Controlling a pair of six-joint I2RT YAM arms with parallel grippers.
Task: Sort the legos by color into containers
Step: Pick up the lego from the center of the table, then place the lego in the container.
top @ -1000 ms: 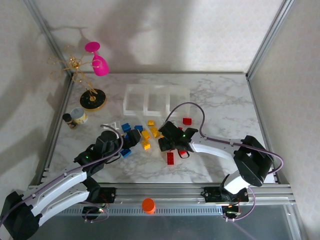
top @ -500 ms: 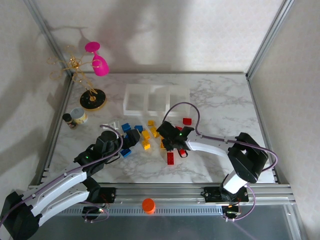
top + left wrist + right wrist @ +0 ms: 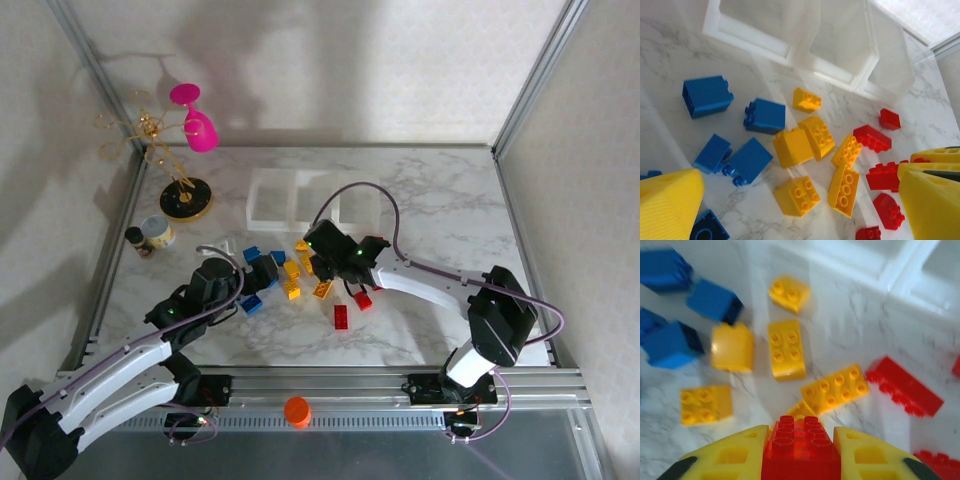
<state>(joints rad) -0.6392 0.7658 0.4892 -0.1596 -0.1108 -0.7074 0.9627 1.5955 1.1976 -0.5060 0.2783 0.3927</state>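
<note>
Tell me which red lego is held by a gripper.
The red brick clamped between the right gripper's yellow fingers; the other red bricks lie loose on the marble table.

The containers (image 3: 292, 200) stand in a row at the back of the table (image 3: 440, 200); the legos (image 3: 292, 290) lie scattered just before them; a single brick (image 3: 800, 455) sits between the fingers of the right gripper (image 3: 800, 432), above the pile; the stand base (image 3: 186, 198) is far left, a jar (image 3: 156, 233) before it.
</note>
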